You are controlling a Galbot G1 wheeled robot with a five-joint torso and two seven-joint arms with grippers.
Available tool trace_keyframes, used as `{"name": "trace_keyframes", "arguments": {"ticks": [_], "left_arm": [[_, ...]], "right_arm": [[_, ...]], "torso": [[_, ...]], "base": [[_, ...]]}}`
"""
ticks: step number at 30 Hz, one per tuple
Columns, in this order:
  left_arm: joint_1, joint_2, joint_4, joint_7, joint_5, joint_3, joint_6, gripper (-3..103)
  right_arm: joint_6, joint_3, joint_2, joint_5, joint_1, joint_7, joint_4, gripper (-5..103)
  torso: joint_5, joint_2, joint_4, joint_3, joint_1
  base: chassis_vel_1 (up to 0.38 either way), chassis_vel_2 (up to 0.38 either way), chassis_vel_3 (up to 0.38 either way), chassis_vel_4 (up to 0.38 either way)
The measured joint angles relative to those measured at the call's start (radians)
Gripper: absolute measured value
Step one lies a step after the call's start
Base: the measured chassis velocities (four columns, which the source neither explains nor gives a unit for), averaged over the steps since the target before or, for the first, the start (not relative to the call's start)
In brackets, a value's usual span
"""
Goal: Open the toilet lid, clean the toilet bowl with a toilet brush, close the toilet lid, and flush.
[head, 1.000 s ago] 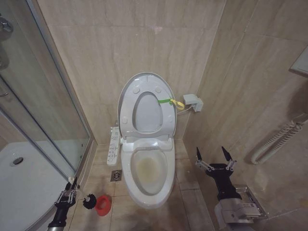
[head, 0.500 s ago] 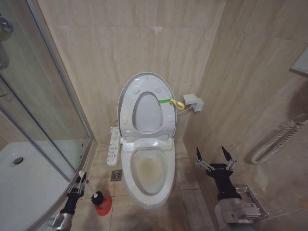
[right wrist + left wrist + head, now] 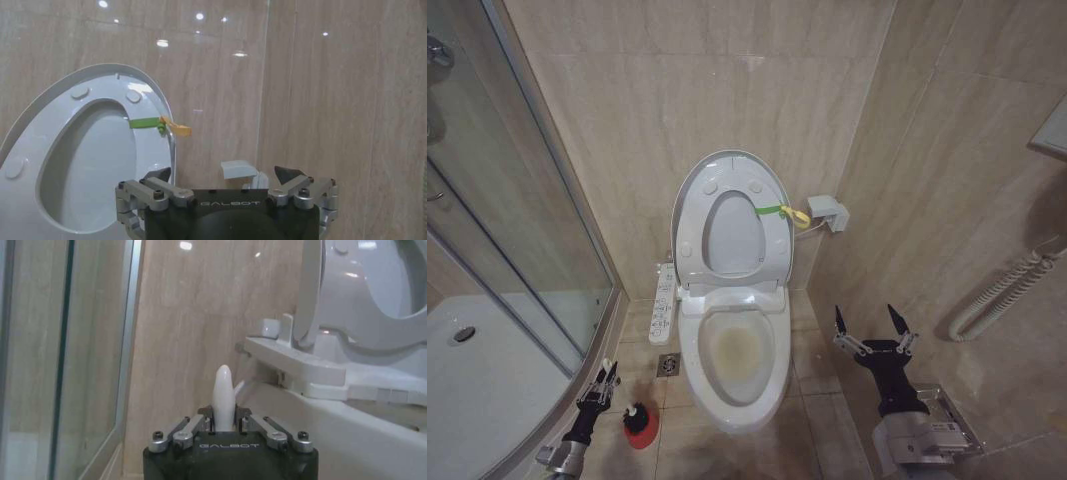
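toilet lid (image 3: 727, 215) propped up against the wall, stained toilet bowl (image 3: 735, 358) open below, left claw (image 3: 606, 381) low by the shower glass clamped on the toilet brush (image 3: 634, 411), bristles at the mouth of the red holder (image 3: 641, 427), right claw (image 3: 874, 328) spread apart near the right wall

"GALBOT" on left gripper (image 3: 225, 405) body; "GALBOT" on right gripper (image 3: 227, 175) body.
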Motion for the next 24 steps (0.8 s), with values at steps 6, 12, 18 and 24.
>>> {"name": "trace_keyframes", "arguments": {"ticks": [6,12,18,24], "left_arm": [[-0.027,0.011,0.054,0.008,0.019,-0.001,0.0,21],[-0.054,0.01,0.117,0.014,0.032,0.002,0.0,21],[-0.065,0.0,0.153,0.018,0.05,0.003,0.0,21],[-0.049,-0.006,0.156,0.018,0.112,-0.001,0.0,21]], "right_arm": [[0.0,0.0,0.0,0.0,0.0,0.0,0.0,100],[0.0,0.0,0.0,0.0,0.0,0.0,0.0,100],[0.0,0.0,0.0,0.0,0.0,0.0,0.0,100],[0.0,0.0,0.0,0.0,0.0,0.0,0.0,100]], "torso": [[0.0,0.0,-0.0003,0.0,0.0],[0.0,0.0,-0.0001,0.0,0.0],[0.0,0.0,-0.0001,0.0,0.0],[0.0,0.0,-0.0002,0.0,0.0]], "base": [[0.0,0.0,0.0,0.0],[0.0,0.0,0.0,0.0],[0.0,0.0,0.0,0.0],[0.0,0.0,0.0,0.0]]}}
